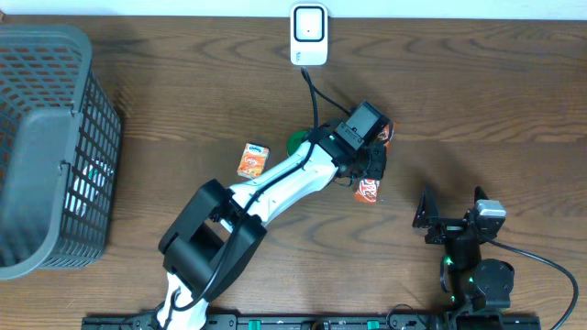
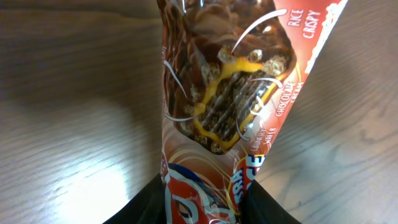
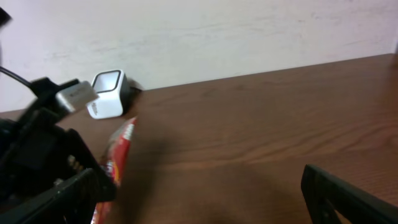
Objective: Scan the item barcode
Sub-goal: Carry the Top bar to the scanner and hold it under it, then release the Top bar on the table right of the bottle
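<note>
A red chocolate-wafer snack packet hangs over the wood table, pinched by my left gripper. From overhead, the left gripper is at mid-table with the packet sticking out below it. The white barcode scanner stands at the table's far edge, well apart from the packet. In the right wrist view the scanner sits behind the packet. My right gripper rests near the front right, open and holding nothing.
A grey mesh basket fills the left side. A small orange carton and a green item lie beside the left arm. The left arm's black cable runs toward the left gripper.
</note>
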